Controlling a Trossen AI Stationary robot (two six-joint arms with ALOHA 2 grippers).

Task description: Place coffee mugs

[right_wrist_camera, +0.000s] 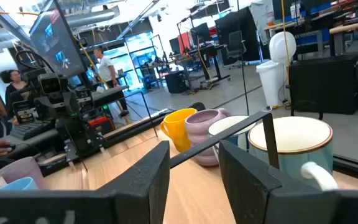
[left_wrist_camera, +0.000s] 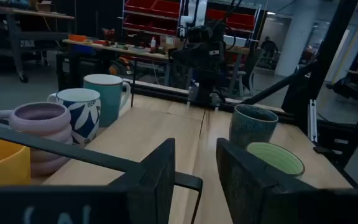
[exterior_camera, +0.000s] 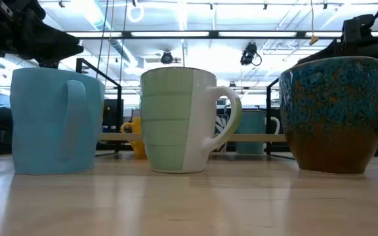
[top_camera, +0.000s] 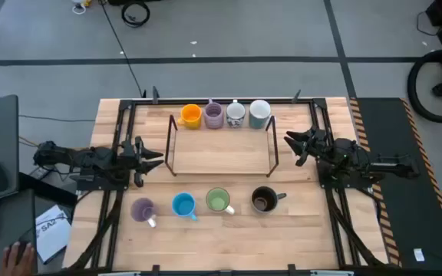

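Mugs upright (handles vary).

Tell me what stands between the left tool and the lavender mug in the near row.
Nothing visible does. In the high view the left tool hangs over bare table beside the wire frame, and the lavender mug stands nearer the front edge, with only open wood between them. The blue mug stands off to its side.

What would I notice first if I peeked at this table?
Two rows of colourful mugs: the orange mug leads four at the far edge, by the black wire frame, and the bright blue mug sits among four in the near row. The left gripper and right gripper wait open at either side.
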